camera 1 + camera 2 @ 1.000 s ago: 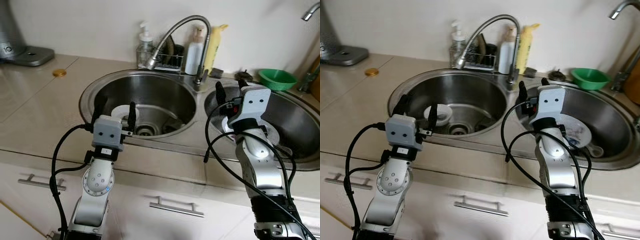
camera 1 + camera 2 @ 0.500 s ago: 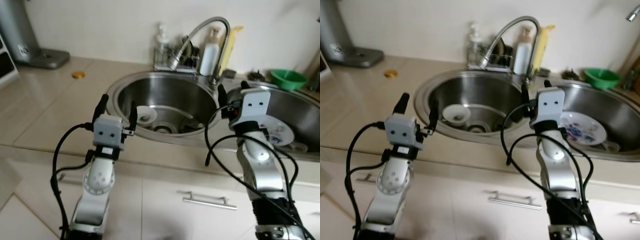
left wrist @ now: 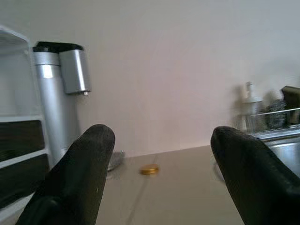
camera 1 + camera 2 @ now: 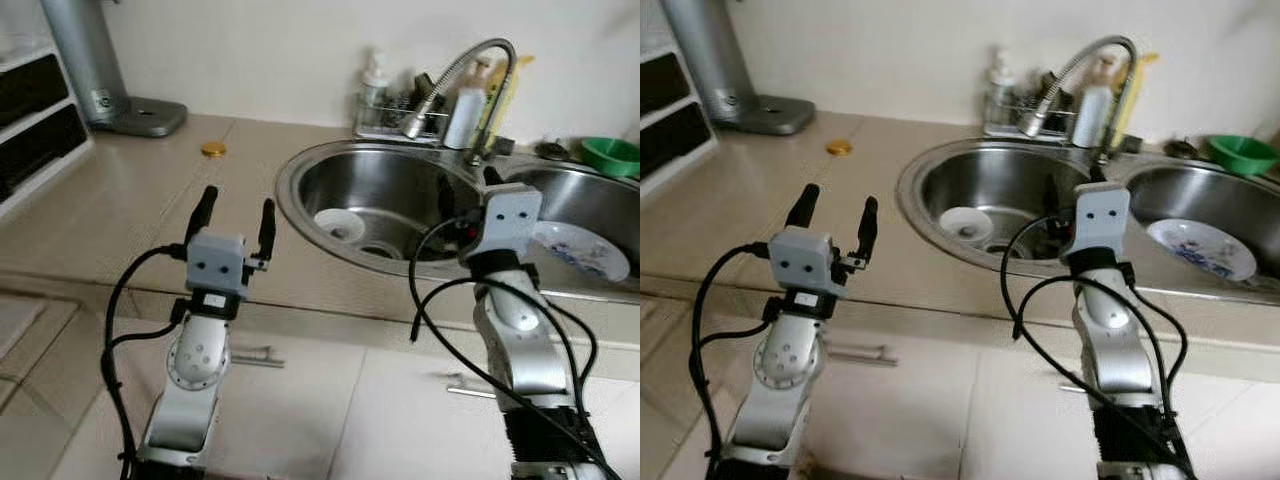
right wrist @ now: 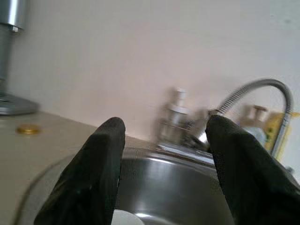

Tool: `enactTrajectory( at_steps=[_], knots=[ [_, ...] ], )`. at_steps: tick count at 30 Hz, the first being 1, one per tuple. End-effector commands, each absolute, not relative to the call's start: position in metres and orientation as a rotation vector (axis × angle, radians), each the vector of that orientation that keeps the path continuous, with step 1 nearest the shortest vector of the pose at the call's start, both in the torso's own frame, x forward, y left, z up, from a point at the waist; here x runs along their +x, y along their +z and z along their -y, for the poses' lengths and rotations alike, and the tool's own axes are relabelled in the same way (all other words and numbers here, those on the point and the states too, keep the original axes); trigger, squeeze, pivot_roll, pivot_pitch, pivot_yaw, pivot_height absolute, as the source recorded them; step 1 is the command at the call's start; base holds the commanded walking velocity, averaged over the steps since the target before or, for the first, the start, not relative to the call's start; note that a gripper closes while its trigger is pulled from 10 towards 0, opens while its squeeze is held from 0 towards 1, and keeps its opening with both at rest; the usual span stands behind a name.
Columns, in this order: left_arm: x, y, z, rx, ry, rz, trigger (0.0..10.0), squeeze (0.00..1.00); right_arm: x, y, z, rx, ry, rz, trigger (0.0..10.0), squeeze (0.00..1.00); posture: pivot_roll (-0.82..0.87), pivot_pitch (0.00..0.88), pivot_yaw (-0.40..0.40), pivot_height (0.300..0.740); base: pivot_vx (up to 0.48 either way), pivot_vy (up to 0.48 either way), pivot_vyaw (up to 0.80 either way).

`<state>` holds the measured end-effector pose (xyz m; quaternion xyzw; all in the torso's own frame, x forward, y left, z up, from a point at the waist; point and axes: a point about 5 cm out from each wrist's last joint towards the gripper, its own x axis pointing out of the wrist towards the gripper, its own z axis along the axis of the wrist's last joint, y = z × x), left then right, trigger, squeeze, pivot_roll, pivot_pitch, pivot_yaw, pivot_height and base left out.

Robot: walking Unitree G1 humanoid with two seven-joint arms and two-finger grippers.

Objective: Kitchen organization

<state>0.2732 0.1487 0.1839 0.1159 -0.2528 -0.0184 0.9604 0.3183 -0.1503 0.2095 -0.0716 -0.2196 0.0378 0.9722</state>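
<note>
A: Standing before a beige counter [image 4: 150,200], the robot is seen with both arms raised. The left gripper [image 4: 236,213] is held above the counter's front part, left of the sinks, its two fingers spread apart with nothing between them. In the left wrist view the fingertips [image 3: 89,154] are well separated, and a gold lid [image 3: 149,169] is framed on the counter beyond them.

B: And the right gripper?

A: The right gripper [image 4: 1077,190] is raised over the near rim of the left sink [image 4: 330,165]. Its fingers are also parted and nothing is gripped; in the right wrist view the faucet [image 5: 262,89] and a soap pump [image 5: 176,110] are seen between the pads [image 5: 103,159].

B: Where are the dishes to be found?

A: A small white bowl [image 4: 339,225] is lying on the bottom of the left sink, near the drain. A patterned plate [image 4: 585,250] is resting in the right sink [image 4: 600,195]. A green bowl [image 4: 612,155] is set on the counter behind that sink, at the far right.

B: What else is placed on the counter?

A: A wire rack [image 4: 395,115] with bottles is set against the wall behind the sinks, beside the bent faucet. The gold lid is lying well to the left of the sinks, and a silver appliance [image 4: 95,60] is standing in the far left corner, next to dark shelves [image 4: 30,115]. Cabinet fronts with metal handles [image 4: 255,355] are seen below the counter.
</note>
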Motion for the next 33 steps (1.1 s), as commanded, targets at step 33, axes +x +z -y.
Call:
enactTrajectory(
  at_steps=[33],
  knots=[
    [0.271,0.183,-0.133,0.236,-0.103,0.541,10.0,0.0,0.3,0.187,0.167,-0.14,-0.061,0.378,10.0,0.0,0.02,0.0,-0.044,0.74,0.0,-0.271,-0.61]
  ],
)
